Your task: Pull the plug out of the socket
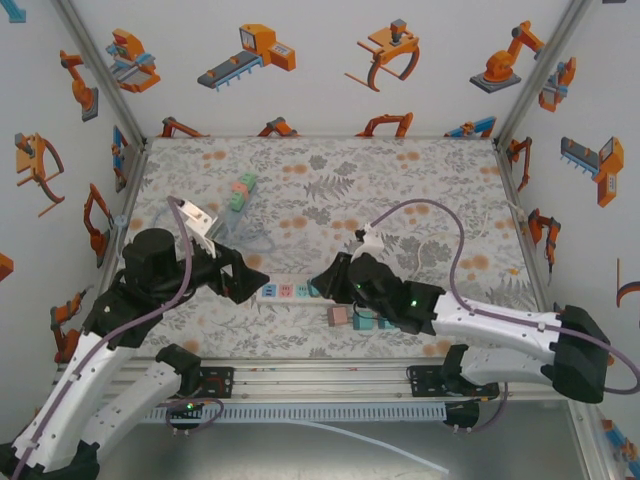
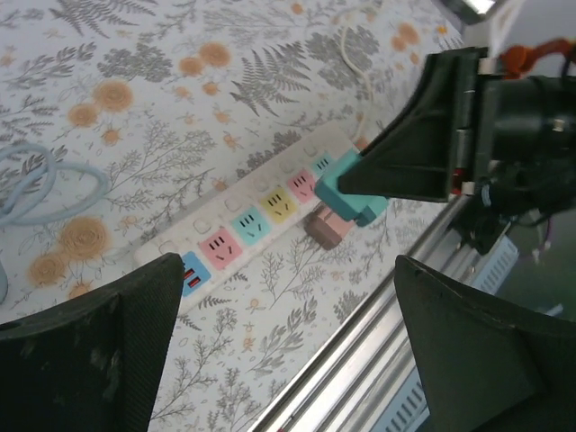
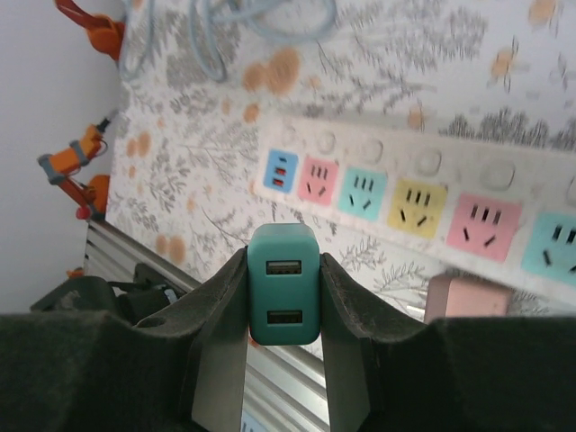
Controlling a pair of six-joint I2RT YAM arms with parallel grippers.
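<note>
Teal USB plug (image 3: 283,284) unplugged, held above white socket strip (image 3: 423,193) with coloured outlets

Power strip (image 1: 285,290) at the table's (image 1: 400,180) near edge
The right gripper (image 3: 283,270) held a USB charger (image 3: 283,286) over its middle; another plug (image 1: 339,316) lay in front.

The table (image 1: 300,190) is viewed from above and behind the arm bases, looking down and forward, so the whole surface is taken in. The power strip (image 2: 261,216) is seen obliquely and closely from the left wrist, toward the front rail (image 2: 351,360) — and nearer still from the right wrist. The strip is shared by all three views.
</note>
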